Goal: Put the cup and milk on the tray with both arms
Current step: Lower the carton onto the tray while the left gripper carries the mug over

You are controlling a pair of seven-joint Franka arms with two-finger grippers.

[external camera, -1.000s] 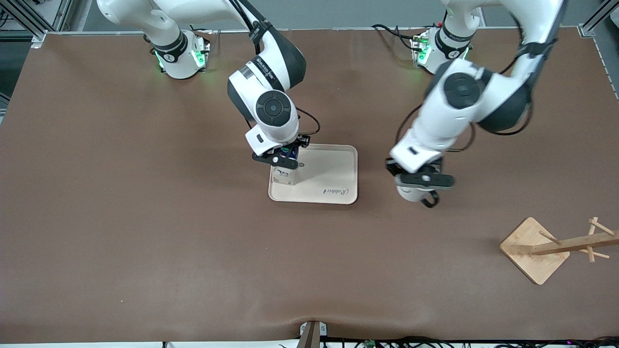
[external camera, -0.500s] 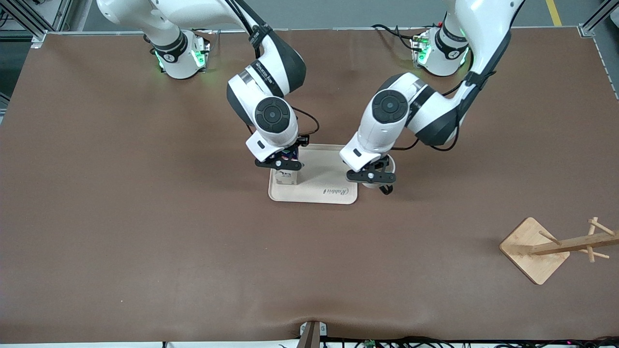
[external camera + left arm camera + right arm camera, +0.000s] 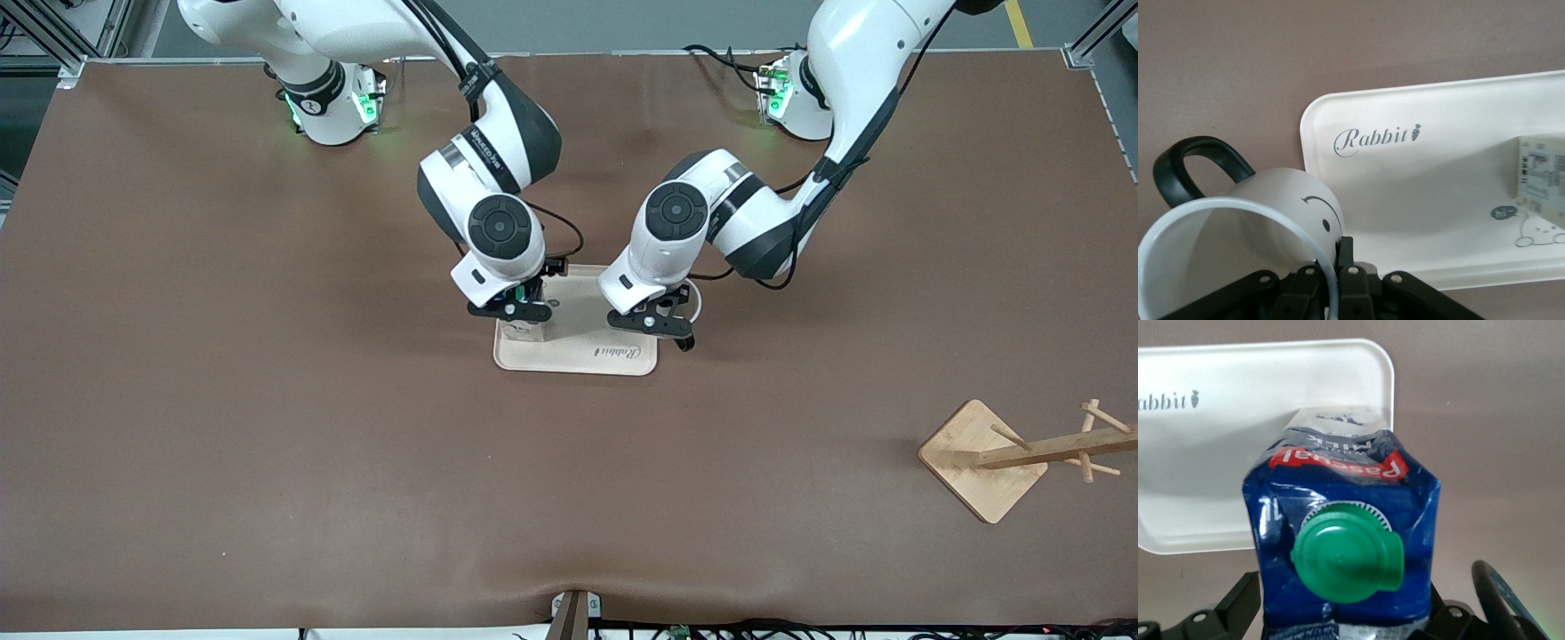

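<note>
The cream tray (image 3: 613,307) lies mid-table. My right gripper (image 3: 514,311) is open around the dark blue milk (image 3: 523,331), which stands upright at the tray's corner toward the right arm's end, its base at the tray floor. The right wrist view shows the milk (image 3: 1338,493), its green cap (image 3: 1346,553) and the tray (image 3: 1238,440). My left gripper (image 3: 660,325) is shut on the white cup (image 3: 692,300), pinching its rim, over the tray's edge toward the left arm's end. The left wrist view shows the cup (image 3: 1285,207), its black handle (image 3: 1188,160), the tray (image 3: 1438,167) and the milk (image 3: 1541,177).
A wooden peg stand with a square base (image 3: 982,458) stands near the left arm's end of the table, nearer to the front camera than the tray. A brown mat (image 3: 267,427) covers the table.
My left gripper has carried the cup from beside the tray to over its edge toward the left arm's end. My right gripper has opened around the milk, barely moving.
</note>
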